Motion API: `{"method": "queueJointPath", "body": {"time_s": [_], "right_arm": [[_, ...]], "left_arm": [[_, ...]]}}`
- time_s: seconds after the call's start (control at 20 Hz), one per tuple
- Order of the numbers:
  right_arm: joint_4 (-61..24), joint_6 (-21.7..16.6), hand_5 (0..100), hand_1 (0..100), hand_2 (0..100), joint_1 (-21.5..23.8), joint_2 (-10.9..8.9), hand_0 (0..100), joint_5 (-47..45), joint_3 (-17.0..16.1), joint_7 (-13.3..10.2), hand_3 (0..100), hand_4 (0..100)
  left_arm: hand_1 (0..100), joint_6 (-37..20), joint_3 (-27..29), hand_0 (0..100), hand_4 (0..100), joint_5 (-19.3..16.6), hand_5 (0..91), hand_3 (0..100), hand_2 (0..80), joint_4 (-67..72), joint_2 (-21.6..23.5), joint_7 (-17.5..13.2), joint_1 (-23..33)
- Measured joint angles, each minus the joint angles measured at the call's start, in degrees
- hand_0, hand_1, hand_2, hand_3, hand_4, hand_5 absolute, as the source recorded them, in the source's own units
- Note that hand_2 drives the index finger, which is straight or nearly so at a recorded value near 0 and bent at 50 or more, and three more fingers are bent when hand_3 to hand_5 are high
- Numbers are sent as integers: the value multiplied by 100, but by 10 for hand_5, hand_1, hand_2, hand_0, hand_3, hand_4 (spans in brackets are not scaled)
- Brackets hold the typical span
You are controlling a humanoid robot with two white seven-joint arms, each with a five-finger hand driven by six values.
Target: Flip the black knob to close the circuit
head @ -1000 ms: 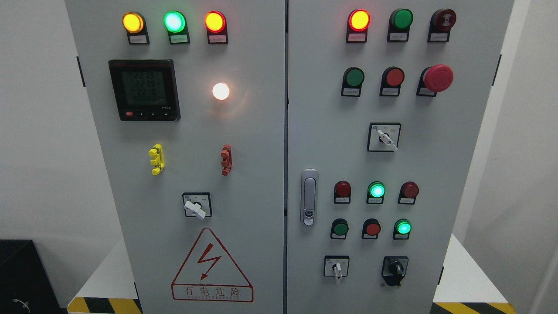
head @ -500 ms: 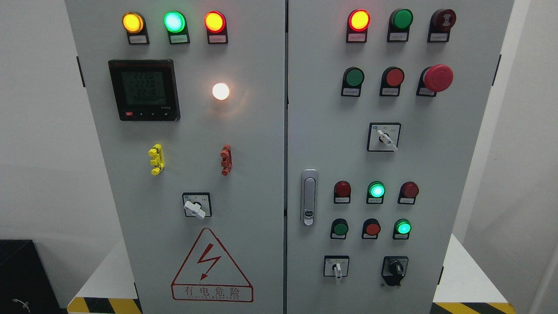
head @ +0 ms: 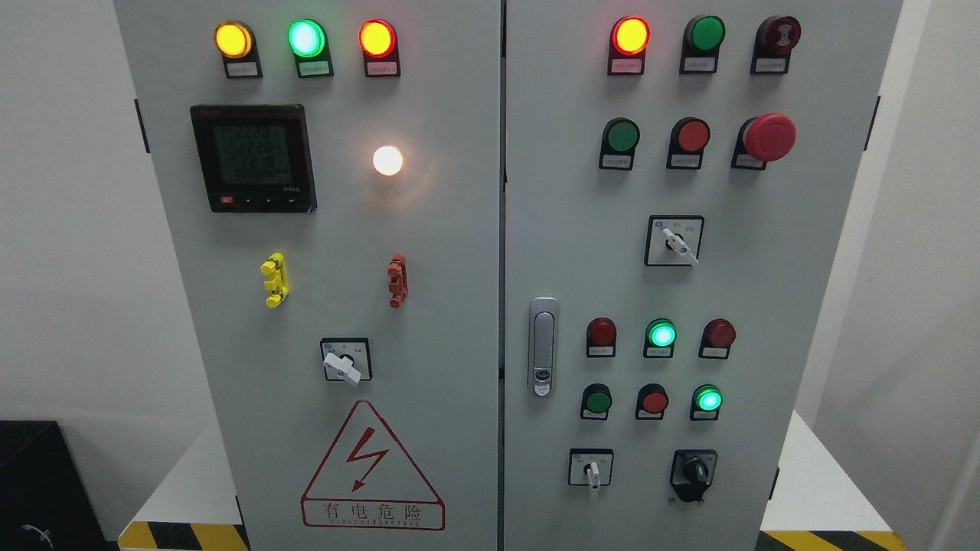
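The black knob (head: 694, 471) sits on a black plate at the lower right of the grey cabinet's right door (head: 766, 321), its handle pointing down and slightly left. Neither of my hands nor arms shows anywhere in the head view.
White-handled selector switches (head: 591, 470) (head: 676, 242) (head: 343, 365) sit on both doors. A red mushroom stop button (head: 769, 136) juts out at the upper right. Lit lamps (head: 661, 334), a meter (head: 253, 158) and a door latch (head: 543, 346) are also on the panel. A black box (head: 38, 482) stands at the lower left.
Only the digits on the meter display have flickered; nothing else has moved.
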Motion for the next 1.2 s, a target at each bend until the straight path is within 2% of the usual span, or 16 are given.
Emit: {"method": "queueJointPath", "body": {"time_s": [0.45, 0.75, 1.2], "right_arm": [[-619, 736, 819, 189, 817, -591, -10, 0, 541, -90, 305, 978, 800], [-855, 1108, 821, 205, 821, -856, -13, 0, 706, -122, 345, 981, 802], [-1116, 1321, 821, 204, 819, -1129, 2, 0, 899, -148, 360, 981, 805]], "left_arm": [[556, 0, 0, 120, 0, 0, 0, 0, 0, 0, 0, 0, 0], [556, 0, 0, 120, 0, 0, 0, 0, 0, 0, 0, -1, 0], [556, 0, 0, 120, 0, 0, 0, 0, 0, 0, 0, -28, 0]]}}
